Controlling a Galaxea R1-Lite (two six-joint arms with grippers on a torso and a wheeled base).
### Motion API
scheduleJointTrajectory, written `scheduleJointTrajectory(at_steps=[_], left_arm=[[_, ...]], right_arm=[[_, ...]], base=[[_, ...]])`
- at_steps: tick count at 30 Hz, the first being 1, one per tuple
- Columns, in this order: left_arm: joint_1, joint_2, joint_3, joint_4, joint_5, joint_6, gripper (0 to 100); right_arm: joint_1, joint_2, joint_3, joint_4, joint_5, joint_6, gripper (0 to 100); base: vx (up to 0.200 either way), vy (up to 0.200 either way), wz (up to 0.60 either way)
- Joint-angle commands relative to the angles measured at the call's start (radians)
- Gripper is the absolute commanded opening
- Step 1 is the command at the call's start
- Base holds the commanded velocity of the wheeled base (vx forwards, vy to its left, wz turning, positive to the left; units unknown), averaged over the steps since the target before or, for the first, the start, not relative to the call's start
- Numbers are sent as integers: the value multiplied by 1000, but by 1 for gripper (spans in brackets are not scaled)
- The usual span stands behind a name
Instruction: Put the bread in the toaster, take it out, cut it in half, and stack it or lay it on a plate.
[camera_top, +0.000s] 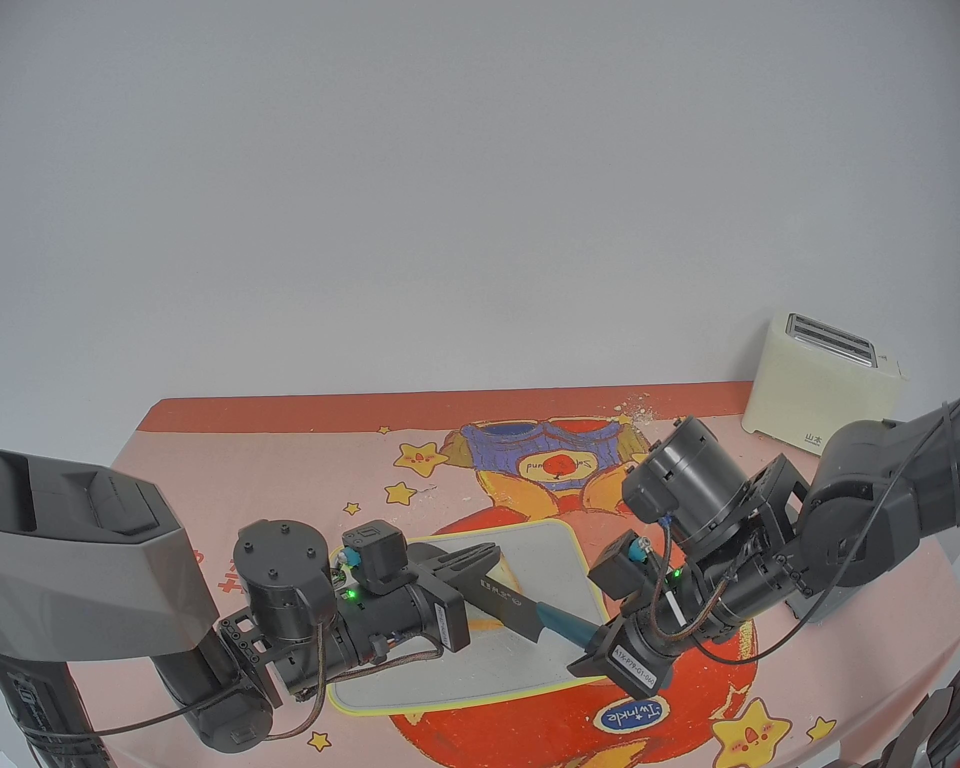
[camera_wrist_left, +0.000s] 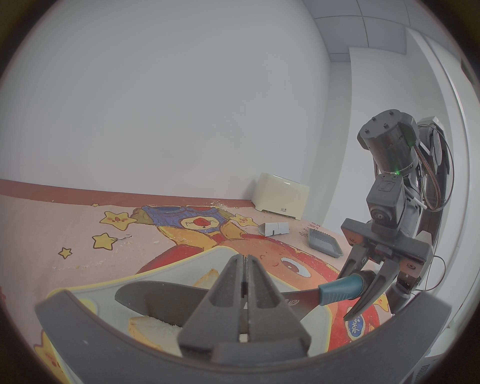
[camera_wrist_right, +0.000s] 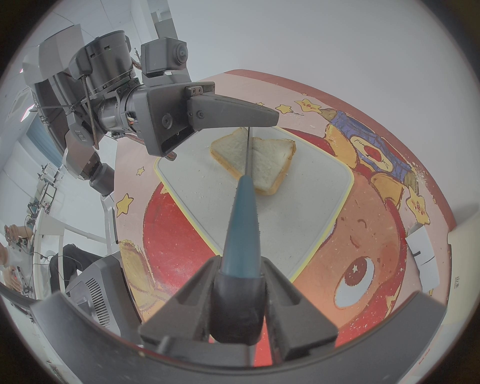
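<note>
In the head view the table (camera_top: 300, 450) fills the lower half of the frame. The toaster (camera_top: 820, 385) stands at the table's far corner, against the right edge of the frame. The cutting board (camera_top: 555, 565) lies on the table at lower centre. The bread (camera_wrist_right: 265, 160) lies on the board beneath the left gripper (camera_top: 470, 565), which comes in from the lower left with its fingers together. The knife (camera_top: 515, 608) crosses the board from the right, blade across the bread, its handle clamped in the right gripper (camera_top: 598, 640). In the left wrist view a small block (camera_wrist_left: 274, 229) and a small tray (camera_wrist_left: 324, 242) lie on the table right of centre, the block just before the toaster.
</note>
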Motion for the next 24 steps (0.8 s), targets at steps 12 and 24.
scheduleJointTrajectory(at_steps=[12,24], left_arm=[[3,15,2,-26,2,-1,0],[0,-2,5,-26,1,-1,0]], right_arm=[[15,-35,-47,9,-3,1,0],[14,8,11,-3,-2,1,0]], base=[[0,0,0],[0,0,0]])
